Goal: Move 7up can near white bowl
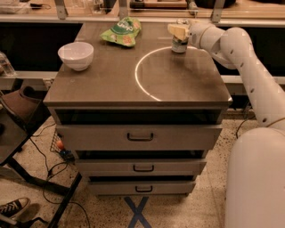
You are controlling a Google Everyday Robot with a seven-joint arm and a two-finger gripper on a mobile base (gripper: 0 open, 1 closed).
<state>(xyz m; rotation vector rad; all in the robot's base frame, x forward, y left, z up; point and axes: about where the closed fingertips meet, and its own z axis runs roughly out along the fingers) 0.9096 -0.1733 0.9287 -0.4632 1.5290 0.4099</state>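
Standing upright near the back right corner of the cabinet top (178, 84), the can (179, 45) sits at the far end of a thin white arc (136, 73) marked on the brown surface. Right over the can's lid hovers the gripper (177, 31), its tan tip pointing left; whether it touches the can cannot be told, but its jaws are about half open and closing. The white arm (240, 58) reaches in from the right and bends down to the robot's bulky white body (256, 178) at the lower right edge. A green bag (121, 32) lies at the back middle of the top, left of the can. The bowl (76, 55) stands upright near the left edge, well apart from the can, with the arc between them. Below the top are three drawers (140, 137), each with a dark handle. On the speckled floor (102, 209) lie a blue taped X (137, 213), black cables (41, 153) and, at the lower left, a sneaker (12, 207). A counter (147, 5) runs behind the cabinet.
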